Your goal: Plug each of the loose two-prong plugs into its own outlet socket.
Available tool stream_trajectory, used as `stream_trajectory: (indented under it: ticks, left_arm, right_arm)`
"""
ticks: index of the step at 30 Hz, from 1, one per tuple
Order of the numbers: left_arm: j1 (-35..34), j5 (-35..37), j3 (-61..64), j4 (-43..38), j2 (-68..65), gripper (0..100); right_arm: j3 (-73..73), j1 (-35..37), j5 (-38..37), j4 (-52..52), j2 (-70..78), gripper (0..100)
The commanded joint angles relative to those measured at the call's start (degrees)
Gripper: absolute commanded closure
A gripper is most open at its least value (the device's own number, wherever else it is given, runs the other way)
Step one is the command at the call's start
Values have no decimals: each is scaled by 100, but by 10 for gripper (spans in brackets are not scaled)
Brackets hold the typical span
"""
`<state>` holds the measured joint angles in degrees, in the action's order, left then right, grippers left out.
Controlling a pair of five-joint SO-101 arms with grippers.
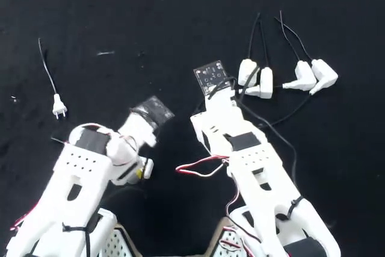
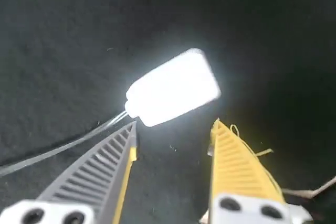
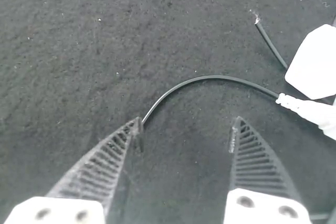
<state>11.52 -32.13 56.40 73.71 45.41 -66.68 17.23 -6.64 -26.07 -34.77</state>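
Lining up the grab mattered most — left gripper [image 2: 174, 124] hung with jaws spread just short of what looked like a white socket [image 2: 173, 87], so I'd have squared onto its body, not the wire [image 2: 79, 139]. Right gripper [image 3: 187, 120], jaws also spread, sat over a black cable [image 3: 210, 78].

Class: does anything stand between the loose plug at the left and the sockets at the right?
Yes. The left arm and right arm lie across the cloth between plug and sockets. It would likely have to go over them.
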Motion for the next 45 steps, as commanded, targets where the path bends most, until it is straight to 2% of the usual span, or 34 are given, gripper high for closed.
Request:
stream_trajectory:
  ticks: [1, 7, 14, 20, 23, 28, 34, 38, 45]
  left_arm:
    - [198, 70, 347, -651, -9, 776]
    - [13, 809, 1244, -2382, -9, 773]
    - [-462, 1231, 1086, -2892, 0, 773]
    - [-1086, 1187, 927, -2875, 0, 773]
    - [-1596, 932, 716, -2778, 53, 773]
    - [-2598, 879, -611, -1960, -9, 773]
    - [-3266, 862, -1956, -1240, -220, 773]
    - [-3600, 897, -2747, -1029, -1345, 773]
    - [-3908, 1521, -4497, -914, -3947, 776]
  right_arm:
    - [198, -114, 44, -26, -233, 754]
    - [198, -123, 44, -26, -233, 754]
    - [198, -123, 44, -26, -224, 754]
    - [189, -123, 44, -26, -224, 754]
    - [189, -123, 44, -26, -224, 754]
    - [189, -114, 44, -26, -215, 754]
    - [189, -114, 44, -26, -215, 754]
    - [189, -105, 44, -26, -215, 754]
    - [189, -105, 44, -26, -215, 754]
